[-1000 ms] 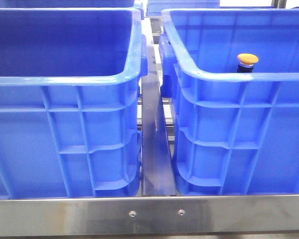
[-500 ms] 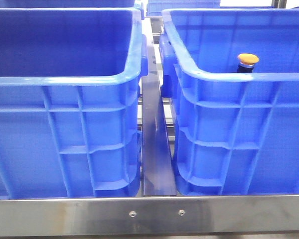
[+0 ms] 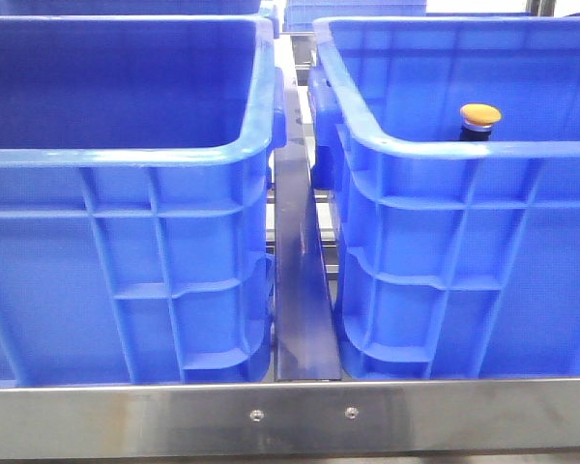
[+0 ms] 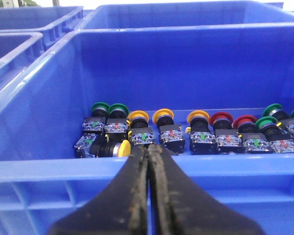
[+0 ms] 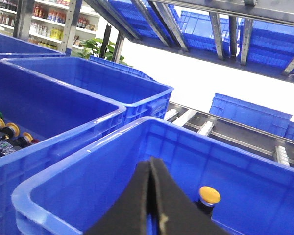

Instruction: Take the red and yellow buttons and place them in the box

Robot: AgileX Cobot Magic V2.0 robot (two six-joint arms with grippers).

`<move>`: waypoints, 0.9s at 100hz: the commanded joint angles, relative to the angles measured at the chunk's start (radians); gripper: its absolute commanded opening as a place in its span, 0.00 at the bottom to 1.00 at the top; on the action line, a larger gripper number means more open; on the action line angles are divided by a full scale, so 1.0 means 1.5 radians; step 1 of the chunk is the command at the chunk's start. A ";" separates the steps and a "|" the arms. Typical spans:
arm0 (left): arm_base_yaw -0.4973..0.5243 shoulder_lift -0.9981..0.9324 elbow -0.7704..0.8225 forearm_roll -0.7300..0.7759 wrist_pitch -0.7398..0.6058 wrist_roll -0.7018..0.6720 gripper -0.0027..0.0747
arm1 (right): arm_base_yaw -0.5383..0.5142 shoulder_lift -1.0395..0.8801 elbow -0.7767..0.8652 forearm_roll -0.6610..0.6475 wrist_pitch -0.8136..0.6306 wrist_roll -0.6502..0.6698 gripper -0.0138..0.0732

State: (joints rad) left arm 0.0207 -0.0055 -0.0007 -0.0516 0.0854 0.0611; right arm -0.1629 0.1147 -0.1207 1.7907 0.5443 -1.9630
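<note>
One orange-yellow button [image 3: 480, 118] stands upright inside the right blue box [image 3: 464, 150]; it also shows in the right wrist view [image 5: 209, 196]. My right gripper [image 5: 151, 162] is shut and empty, above that box's near part. My left gripper [image 4: 149, 149] is shut and empty, just outside the near rim of the left crate [image 4: 49, 164]. That crate holds a row of buttons: yellow ones [image 4: 162, 116], red ones [image 4: 221, 119] and green ones [image 4: 102, 106]. One yellow button [image 4: 121, 148] lies on its side. Neither gripper shows in the front view.
In the front view the left crate [image 3: 126, 155] hides its floor. A metal rail [image 3: 298, 290] runs between the two crates, with a steel bar [image 3: 290, 416] in front. More blue crates and roller conveyor [image 5: 225, 134] lie beyond.
</note>
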 commanded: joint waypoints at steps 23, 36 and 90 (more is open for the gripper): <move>0.000 -0.020 0.014 -0.002 -0.053 -0.008 0.01 | 0.002 0.009 -0.017 0.071 0.010 0.000 0.04; 0.000 -0.020 0.013 -0.002 -0.052 -0.008 0.01 | 0.002 0.009 -0.017 0.071 0.010 0.000 0.04; 0.000 -0.020 0.013 -0.002 -0.052 -0.008 0.01 | 0.002 0.009 -0.017 0.071 0.010 0.000 0.04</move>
State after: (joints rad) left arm 0.0207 -0.0055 -0.0007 -0.0516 0.0872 0.0605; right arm -0.1629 0.1147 -0.1207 1.7907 0.5443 -1.9630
